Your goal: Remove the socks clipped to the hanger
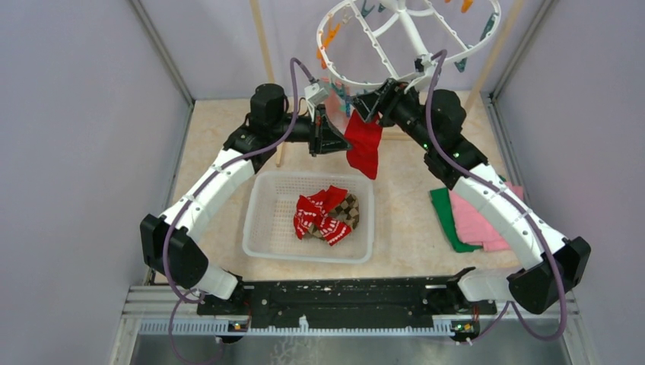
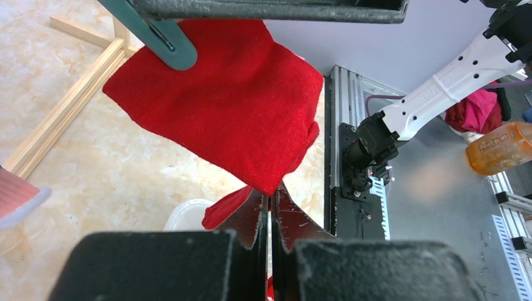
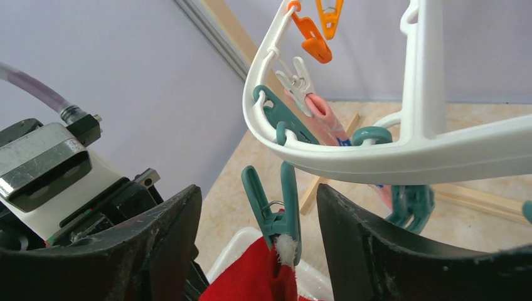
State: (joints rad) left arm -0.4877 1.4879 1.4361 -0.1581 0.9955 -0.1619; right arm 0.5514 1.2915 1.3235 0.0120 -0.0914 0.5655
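Observation:
The white hanger (image 1: 411,46) hangs at the back, its ring (image 3: 389,157) close above my right gripper. One red sock (image 1: 365,148) dangles from a teal clip (image 3: 285,213) that still bites its white-trimmed cuff. My right gripper (image 3: 258,191) is open, one finger on each side of that clip and neither touching it. My left gripper (image 2: 271,204) is shut on the lower edge of the red sock (image 2: 226,94), beside it on the left in the top view. A pink sock (image 3: 326,119) also hangs clipped to the ring.
Under the sock stands a white mesh basket (image 1: 262,220) holding red and brown argyle socks (image 1: 323,217). Folded pink and green cloths (image 1: 471,217) lie to the right. A wooden rack post (image 1: 266,46) rises behind my left arm. Orange clips (image 3: 310,37) dangle from the ring.

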